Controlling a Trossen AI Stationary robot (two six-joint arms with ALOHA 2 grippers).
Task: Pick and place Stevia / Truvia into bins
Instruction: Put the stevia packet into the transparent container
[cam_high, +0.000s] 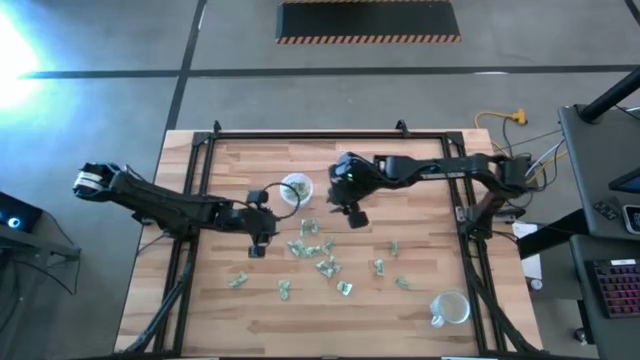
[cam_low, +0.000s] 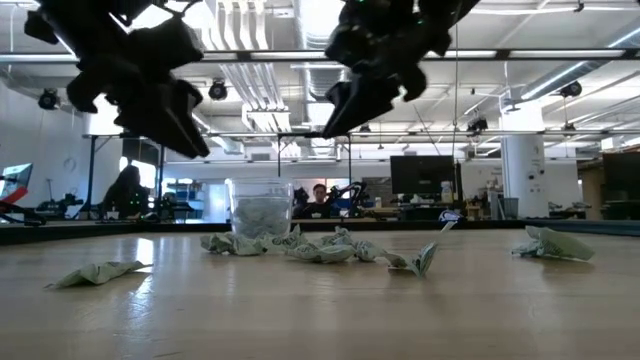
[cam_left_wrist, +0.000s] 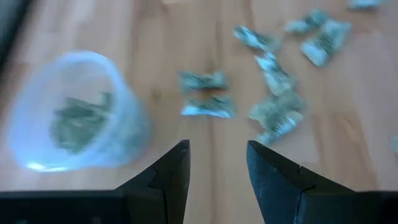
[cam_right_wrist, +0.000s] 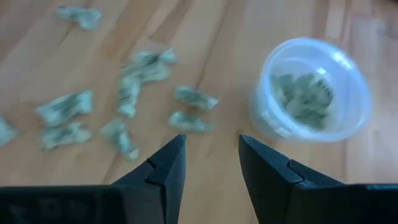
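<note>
Several crumpled pale green sachets (cam_high: 318, 250) lie scattered on the wooden table, most in a cluster near its middle. One translucent cup (cam_high: 295, 188) stands at the far side of that cluster with sachets inside; it also shows in the left wrist view (cam_left_wrist: 71, 115) and the right wrist view (cam_right_wrist: 310, 90). A second cup (cam_high: 450, 307) stands near the table's near right corner. My left gripper (cam_high: 258, 240) hovers open left of the cluster, above the table (cam_left_wrist: 217, 158). My right gripper (cam_high: 352, 213) hovers open right of the first cup (cam_right_wrist: 211, 152). Both hold nothing.
A black metal frame (cam_high: 300, 135) runs around the table's far edge and sides. Single sachets lie apart toward the near left (cam_high: 237, 281) and near right (cam_high: 401, 283). In the low view, a room with desks and a person (cam_low: 318, 198) lies beyond the table.
</note>
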